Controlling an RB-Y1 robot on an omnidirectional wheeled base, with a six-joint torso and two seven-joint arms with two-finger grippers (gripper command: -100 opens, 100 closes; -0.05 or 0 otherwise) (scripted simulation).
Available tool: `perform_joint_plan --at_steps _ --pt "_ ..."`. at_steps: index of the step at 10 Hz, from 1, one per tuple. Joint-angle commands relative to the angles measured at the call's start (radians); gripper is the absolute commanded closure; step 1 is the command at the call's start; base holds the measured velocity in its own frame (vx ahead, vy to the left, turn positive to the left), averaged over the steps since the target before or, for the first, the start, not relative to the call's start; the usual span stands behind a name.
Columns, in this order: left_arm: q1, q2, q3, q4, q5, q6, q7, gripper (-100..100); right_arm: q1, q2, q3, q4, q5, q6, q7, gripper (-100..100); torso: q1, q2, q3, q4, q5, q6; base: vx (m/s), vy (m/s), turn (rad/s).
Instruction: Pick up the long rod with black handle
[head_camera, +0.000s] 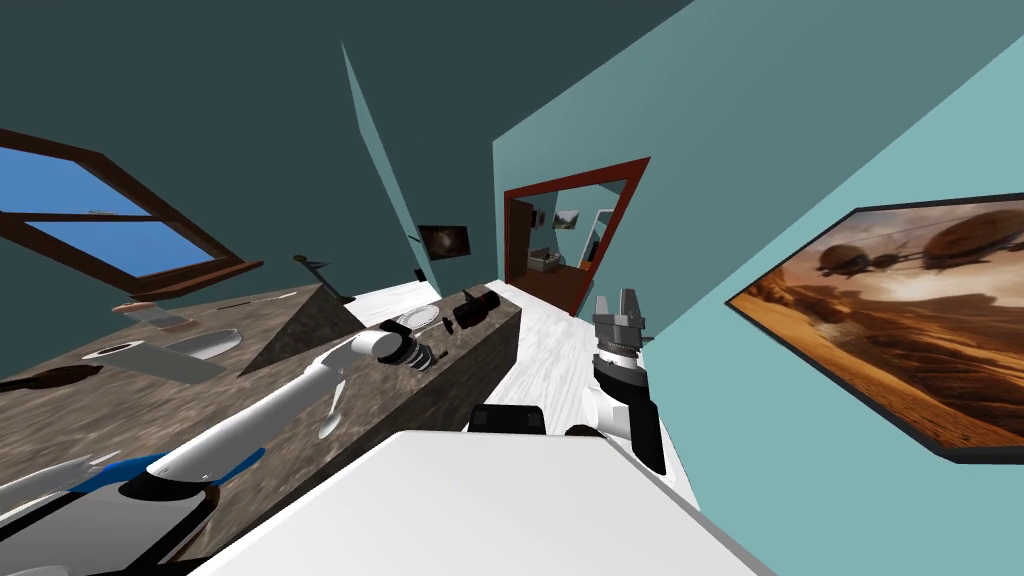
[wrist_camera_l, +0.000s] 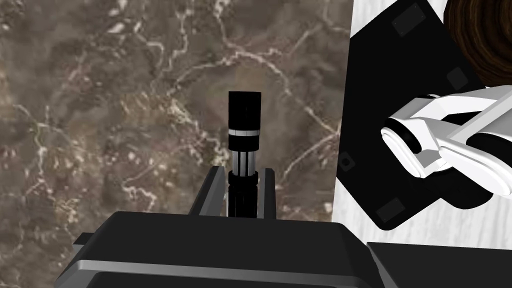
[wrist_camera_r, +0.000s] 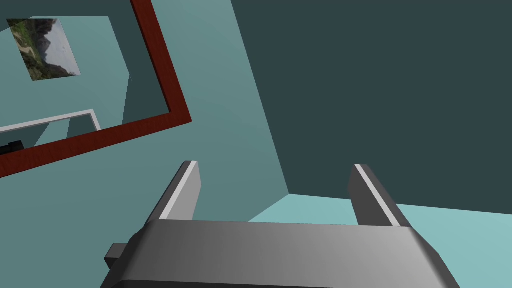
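Brown marbled counter (wrist_camera_l: 100, 100) lies beneath the left gripper (wrist_camera_l: 243, 172), narrowed onto the long rod (wrist_camera_l: 243, 120). The rod's black end points straight out past the fingertips. The right gripper (wrist_camera_r: 275, 167) is spread wide.

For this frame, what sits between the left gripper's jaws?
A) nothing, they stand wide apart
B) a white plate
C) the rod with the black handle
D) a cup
C: in the left wrist view the left gripper has its jaws pressed against the sides of the rod, above the marbled counter.
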Motion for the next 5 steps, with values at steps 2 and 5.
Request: perform_joint_plan --at_steps 2,5 --pt "-0.009 0.026 0.008 -0.031 0.022 0.023 0.023 100 0.0 0.0 0.0 0.0 0.0 0.0 0.0 0 0.0 0.0 0.0 0.0 0.0 0.0 -0.005 0.007 0.029" --pt "-0.012 0.033 0.011 -0.041 0.027 0.03 0.031 0 0.0 0.0 0.0 0.0 0.0 0.0 0.0 0 0.001 0.001 0.001 0.0 0.0 0.0 -0.009 0.012 0.028"
